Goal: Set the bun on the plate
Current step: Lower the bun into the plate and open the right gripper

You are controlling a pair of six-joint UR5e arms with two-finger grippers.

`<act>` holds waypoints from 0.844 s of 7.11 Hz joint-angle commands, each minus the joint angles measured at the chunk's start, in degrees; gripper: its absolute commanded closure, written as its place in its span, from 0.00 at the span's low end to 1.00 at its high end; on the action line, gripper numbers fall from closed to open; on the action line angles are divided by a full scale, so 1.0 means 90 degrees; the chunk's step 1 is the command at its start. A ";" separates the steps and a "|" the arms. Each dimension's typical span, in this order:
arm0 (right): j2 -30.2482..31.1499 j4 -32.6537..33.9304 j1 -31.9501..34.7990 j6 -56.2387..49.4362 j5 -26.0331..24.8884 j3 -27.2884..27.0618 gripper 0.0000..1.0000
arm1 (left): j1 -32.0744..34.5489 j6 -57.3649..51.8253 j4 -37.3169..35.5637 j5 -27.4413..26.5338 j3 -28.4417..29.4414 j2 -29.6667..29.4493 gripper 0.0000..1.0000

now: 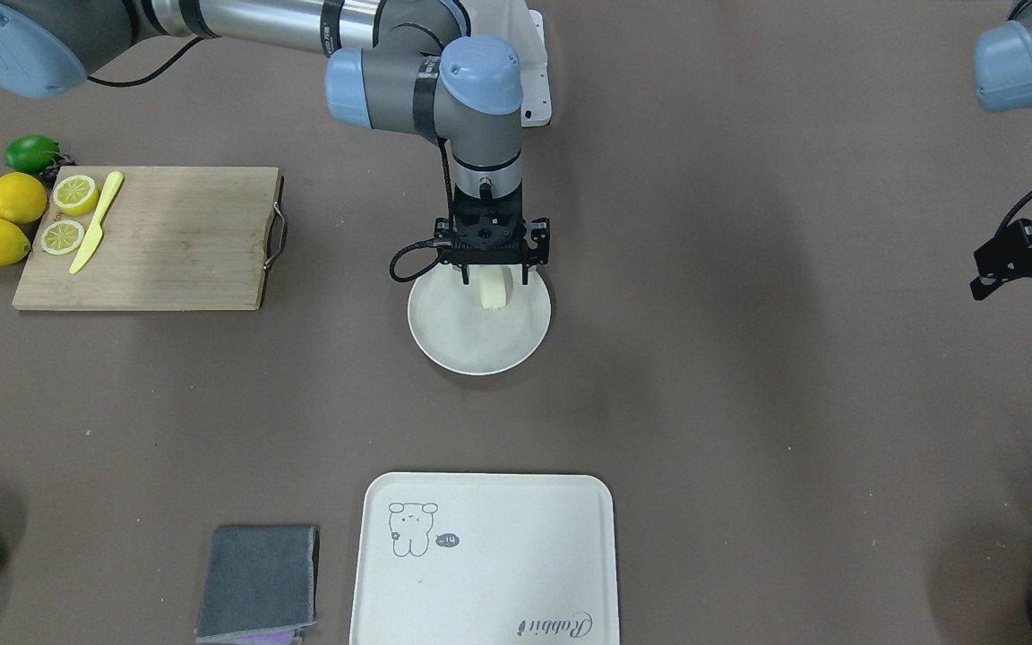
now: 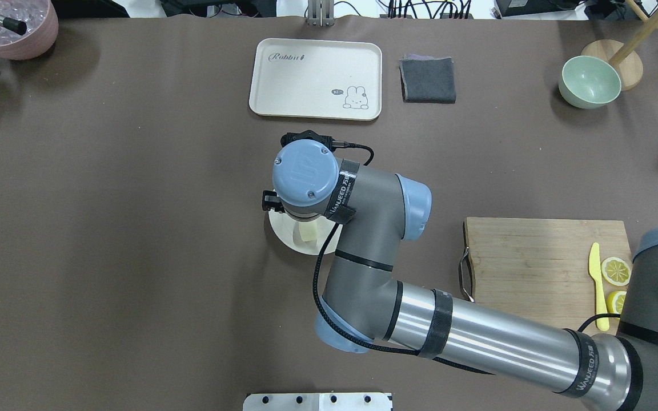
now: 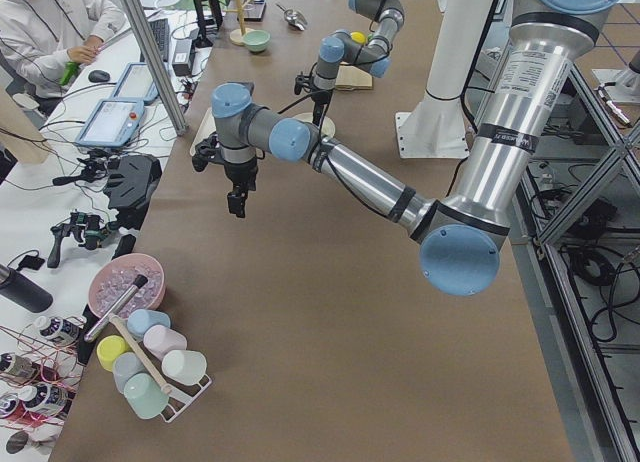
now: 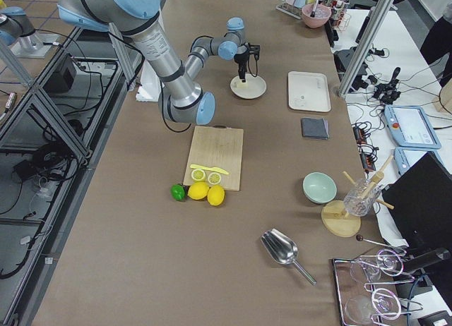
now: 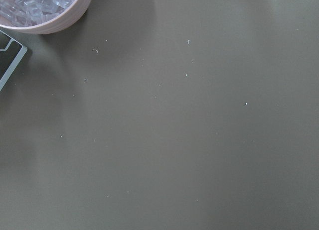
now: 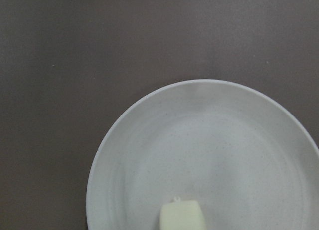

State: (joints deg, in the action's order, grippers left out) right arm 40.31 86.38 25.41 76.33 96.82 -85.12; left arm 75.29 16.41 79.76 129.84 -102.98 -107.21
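Observation:
The pale cream bun [image 1: 494, 288] stands on edge on the back part of the round off-white plate [image 1: 480, 345], at the table's middle. My right gripper [image 1: 495, 278] hangs straight down over it. A dark finger [image 1: 466, 274] shows on each side of the bun, with a strip of plate visible between finger and bun, so the gripper is open. In the right wrist view the bun [image 6: 182, 216] sits at the bottom edge, inside the plate [image 6: 149, 140]. My left gripper [image 1: 1018, 264] hovers far off over bare table, and it is wide open.
A wooden cutting board [image 1: 149, 237] holds lemon halves and a yellow knife, with whole lemons and a lime beside it. A cream tray [image 1: 480, 564] and a grey cloth [image 1: 256, 582] lie across the table from me. A pink bowl [image 5: 45, 11] of ice cubes stands near the left gripper.

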 commanded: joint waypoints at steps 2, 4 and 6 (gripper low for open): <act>0.0587 0.0011 0.0942 -0.1084 0.0567 -0.0316 0.00 | 0.1551 -0.2235 -0.0199 -0.0023 0.0541 0.0496 0.02; 0.1541 0.0108 0.1762 -0.1933 0.1415 -0.1289 0.00 | 0.2375 -0.2937 -0.0318 0.0045 0.0730 0.1419 0.02; 0.2363 0.1370 0.2757 -0.3239 0.2061 -0.2616 0.00 | 0.2474 -0.2888 -0.0105 0.0045 0.0625 0.2047 0.02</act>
State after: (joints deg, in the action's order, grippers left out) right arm 57.21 91.78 44.48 54.55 111.56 -101.51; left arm 96.33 -9.18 77.45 129.94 -96.26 -92.30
